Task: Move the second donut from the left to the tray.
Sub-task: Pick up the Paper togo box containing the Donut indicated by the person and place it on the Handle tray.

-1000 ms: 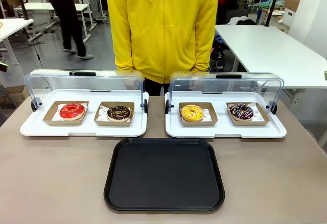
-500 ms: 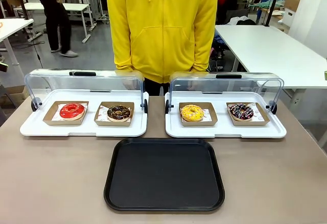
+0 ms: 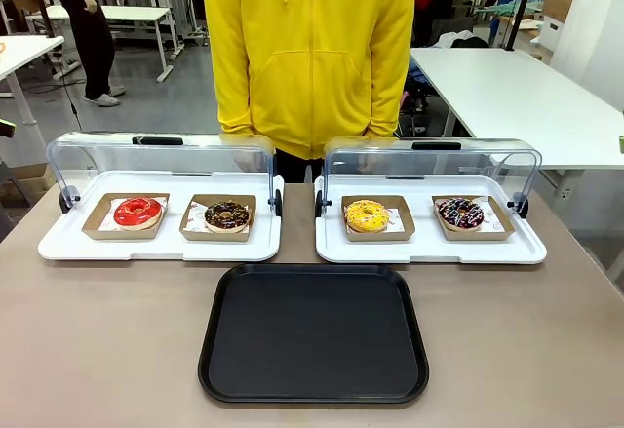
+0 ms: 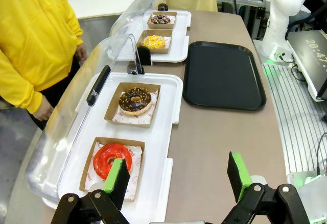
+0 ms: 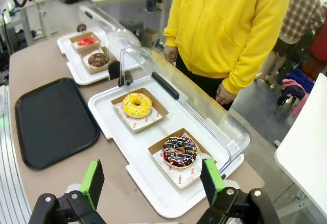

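While the left jaws and right jaws gape wide, four boxed donuts (image 3: 367, 215) sit in two white trays (image 3: 97, 250); the chocolate donut (image 3: 227, 215), second from left, lies outside the one black tray (image 3: 314, 335).

The left gripper (image 4: 178, 175) and right gripper (image 5: 152, 179) are black, with green pads (image 4: 239, 172) and bright screws at the joints. The person (image 3: 310, 58) wears a yellow hoodie with a pouch pocket.

The left gripper (image 4: 179, 172) seemingly covers the red donut's (image 4: 100, 155) edge.
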Robot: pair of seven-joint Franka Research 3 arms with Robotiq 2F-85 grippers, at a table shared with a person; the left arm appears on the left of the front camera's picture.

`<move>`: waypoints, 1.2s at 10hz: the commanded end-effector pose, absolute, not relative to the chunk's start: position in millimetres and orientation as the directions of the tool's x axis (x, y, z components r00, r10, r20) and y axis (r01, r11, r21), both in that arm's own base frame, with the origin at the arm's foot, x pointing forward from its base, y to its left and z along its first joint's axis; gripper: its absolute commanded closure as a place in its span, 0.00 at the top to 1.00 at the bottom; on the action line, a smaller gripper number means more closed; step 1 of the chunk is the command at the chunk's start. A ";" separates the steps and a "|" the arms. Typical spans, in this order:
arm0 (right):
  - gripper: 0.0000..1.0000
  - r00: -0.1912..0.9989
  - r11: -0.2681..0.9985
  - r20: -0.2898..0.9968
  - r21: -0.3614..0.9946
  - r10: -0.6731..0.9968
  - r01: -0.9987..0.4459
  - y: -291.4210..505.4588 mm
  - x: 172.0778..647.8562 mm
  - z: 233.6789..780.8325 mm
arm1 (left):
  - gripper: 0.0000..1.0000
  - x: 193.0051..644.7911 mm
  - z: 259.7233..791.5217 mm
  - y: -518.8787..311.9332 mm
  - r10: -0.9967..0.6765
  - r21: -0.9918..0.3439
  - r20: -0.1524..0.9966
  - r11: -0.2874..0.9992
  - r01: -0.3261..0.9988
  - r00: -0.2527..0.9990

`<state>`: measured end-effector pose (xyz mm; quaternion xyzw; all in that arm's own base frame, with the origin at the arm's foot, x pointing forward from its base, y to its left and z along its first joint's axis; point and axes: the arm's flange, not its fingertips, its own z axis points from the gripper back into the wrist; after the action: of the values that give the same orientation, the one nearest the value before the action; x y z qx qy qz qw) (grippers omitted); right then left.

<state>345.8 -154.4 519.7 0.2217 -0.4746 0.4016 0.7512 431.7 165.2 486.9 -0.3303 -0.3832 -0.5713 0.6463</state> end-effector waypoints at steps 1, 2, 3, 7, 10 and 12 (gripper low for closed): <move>1.00 0.191 0.571 0.900 -0.075 0.393 -0.818 -155.1 349.5 520.9 | 1.00 431.2 487.9 164.8 -0.480 0.004 0.875 0.128 0.992 0.059; 1.00 0.191 0.571 0.900 -0.075 0.393 -0.818 -155.1 349.5 520.9 | 1.00 431.2 487.9 164.8 -0.480 0.004 0.875 0.128 0.992 0.059; 1.00 0.191 0.571 0.900 -0.075 0.393 -0.818 -155.1 349.5 520.9 | 1.00 431.2 487.9 164.8 -0.480 0.004 0.875 0.128 0.992 0.059; 1.00 0.191 0.571 0.900 -0.075 0.393 -0.818 -155.1 349.5 520.9 | 1.00 431.2 487.9 164.8 -0.480 0.004 0.875 0.128 0.992 0.059; 1.00 0.191 0.571 0.900 -0.075 0.393 -0.818 -155.1 349.5 520.9 | 1.00 431.2 487.9 164.8 -0.480 0.004 0.875 0.128 0.992 0.059; 1.00 0.191 0.571 0.900 -0.075 0.393 -0.818 -155.1 349.5 520.9 | 1.00 431.2 487.9 164.8 -0.480 0.004 0.875 0.128 0.992 0.059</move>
<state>345.8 -154.4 519.6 0.2216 -0.4747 0.4021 0.7510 431.7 165.2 486.9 -0.3303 -0.3832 -0.5713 0.6463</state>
